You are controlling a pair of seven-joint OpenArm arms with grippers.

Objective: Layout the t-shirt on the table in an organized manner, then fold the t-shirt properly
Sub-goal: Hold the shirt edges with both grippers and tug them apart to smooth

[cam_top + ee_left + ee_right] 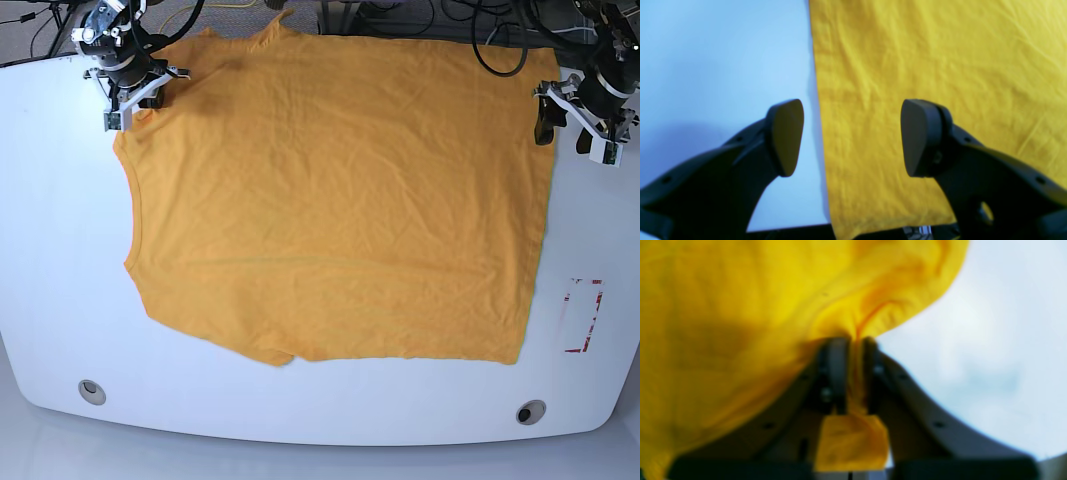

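The orange-yellow t-shirt (330, 200) lies spread nearly flat on the white table (60, 250), plain side up, with its sleeves toward the left. My right gripper (132, 96) is at the shirt's far-left corner. In the blurred right wrist view, the right gripper (851, 350) is shut on a bunched fold of the t-shirt (740, 323). My left gripper (560, 125) is at the far-right corner. The left wrist view shows that left gripper (853, 138) open, straddling the straight edge of the t-shirt (940, 66), one finger over bare table (723, 66). Nothing is between its fingers.
Two round metal grommets (92, 391) (530, 411) sit near the table's front edge. A red-white tape rectangle (583, 315) lies right of the shirt. Cables (400, 20) run behind the far edge. The table edge shows at the bottom of the left wrist view.
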